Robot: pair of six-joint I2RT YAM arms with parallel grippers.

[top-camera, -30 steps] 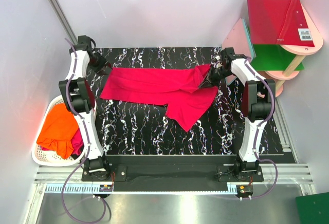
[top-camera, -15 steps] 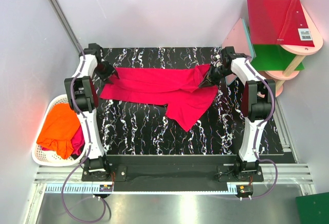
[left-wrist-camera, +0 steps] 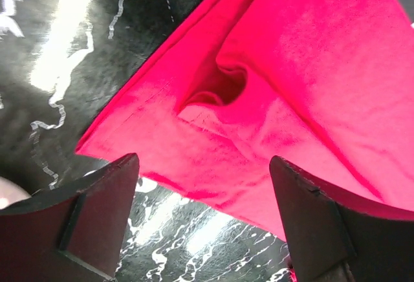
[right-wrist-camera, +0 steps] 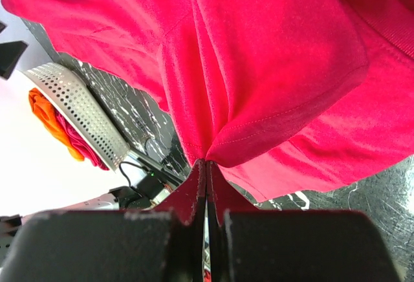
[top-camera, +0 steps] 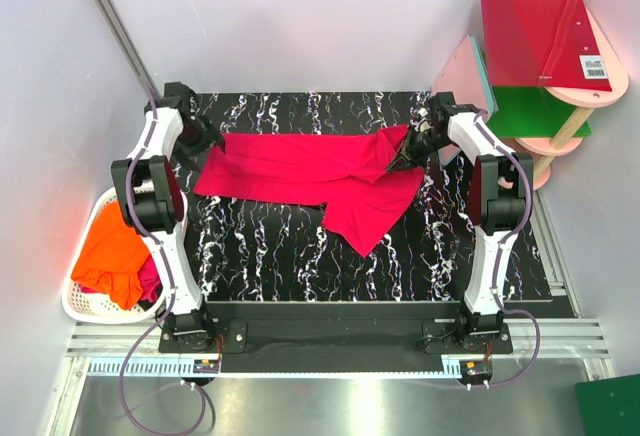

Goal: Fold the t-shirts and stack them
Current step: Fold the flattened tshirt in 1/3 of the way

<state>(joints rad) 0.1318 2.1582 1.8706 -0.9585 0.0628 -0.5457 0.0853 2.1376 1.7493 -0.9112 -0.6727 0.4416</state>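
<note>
Over the last half second the left arm's elbow has swung outward toward the left wall, while the left gripper (top-camera: 198,138) has stayed at the left edge of the crimson t-shirt (top-camera: 300,166) and the right arm has barely shifted. Nearest the arm bases, off the table's left side, a white perforated basket (top-camera: 95,314) holds a bright orange t-shirt (top-camera: 115,251), with a bit of pinkish-red cloth (top-camera: 150,278) showing beside it. The near half of the black marbled table (top-camera: 280,266) is mostly bare. Farther back, the crimson t-shirt lies spread across the table from left to right, mostly flat, with one part reaching down toward the near right. The left wrist camera shows the left gripper's two fingers (left-wrist-camera: 97,211) spread wide apart, nothing between them, and the shirt's left corner just beyond the tips, slightly rumpled with a small hollow fold. At the shirt's right end the right gripper (top-camera: 403,151) has its fingers pressed together on a pinch of the fabric, which puckers into creases running away from the tips in the right wrist view. Beyond the table's far right corner, a pink stand (top-camera: 605,81) carries a red board (top-camera: 530,41) above a green board (top-camera: 525,111), and a pink square board with a teal edge (top-camera: 462,71) leans beside it.
</note>
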